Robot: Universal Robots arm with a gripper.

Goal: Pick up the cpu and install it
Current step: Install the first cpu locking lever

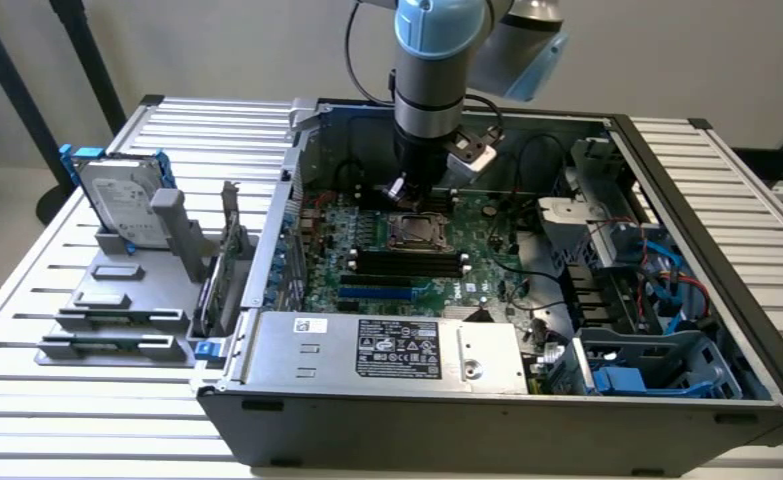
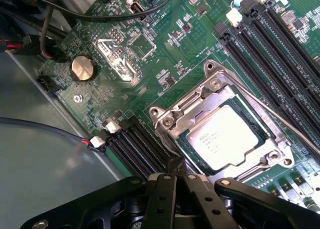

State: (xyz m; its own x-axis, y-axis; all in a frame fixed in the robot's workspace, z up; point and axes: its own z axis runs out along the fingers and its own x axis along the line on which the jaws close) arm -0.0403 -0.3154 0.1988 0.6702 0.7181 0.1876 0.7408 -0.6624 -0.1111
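The fingers (image 2: 175,170) are pressed together with nothing between them, hanging low inside the open computer case (image 1: 498,425), just beside one edge of the processor socket (image 2: 167,120). In the exterior view the arm (image 1: 431,80) comes straight down over the middle of the motherboard (image 2: 165,54).

The cpu (image 2: 222,136) lies flat in the socket, its dull silver top facing up with small print on it, and the metal frame of the socket sits around its rim. It looks square to the frame and not tilted. Judged from this, the pick and the placing are done: the chip is in its seat and the fingers are clear of it. A thin retaining lever (image 2: 287,124) runs slantwise along one side of the socket; whether it is latched down cannot be told, so clamping the chip may be the part left open.

Inside the case, the motherboard covers the floor, with long dark memory slots (image 2: 280,34) beside the socket that look empty. A boxed power supply (image 1: 391,345) with a label sits along the near wall, and a drive cage (image 1: 645,365) with blue parts fills the corner at the exterior view's right.

Outside the case, at the exterior view's left, a grey rack (image 1: 111,320) stands on the slatted bench (image 1: 44,400) and holds a hard drive (image 1: 114,200) upright in blue brackets. Its lower holders carry smaller parts too small to name.
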